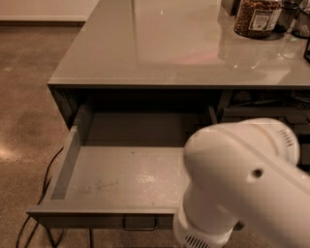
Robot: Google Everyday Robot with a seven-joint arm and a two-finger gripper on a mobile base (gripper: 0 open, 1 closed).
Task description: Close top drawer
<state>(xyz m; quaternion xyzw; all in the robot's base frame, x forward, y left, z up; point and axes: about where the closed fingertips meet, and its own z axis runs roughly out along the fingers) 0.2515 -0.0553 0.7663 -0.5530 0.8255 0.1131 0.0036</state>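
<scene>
The top drawer is pulled far out from under the grey countertop. Its scuffed light grey floor holds nothing that I can see. Its flat front faces me at the bottom, with the small bar pull at its middle. My white arm fills the lower right and covers the drawer's right side and right front corner. My gripper hangs off the wrist, below the bottom edge of the view, so it does not show.
A jar of brown food and dark containers stand at the counter's far right. Open shelving lies right of the drawer. Black cables run on the brown floor at the left.
</scene>
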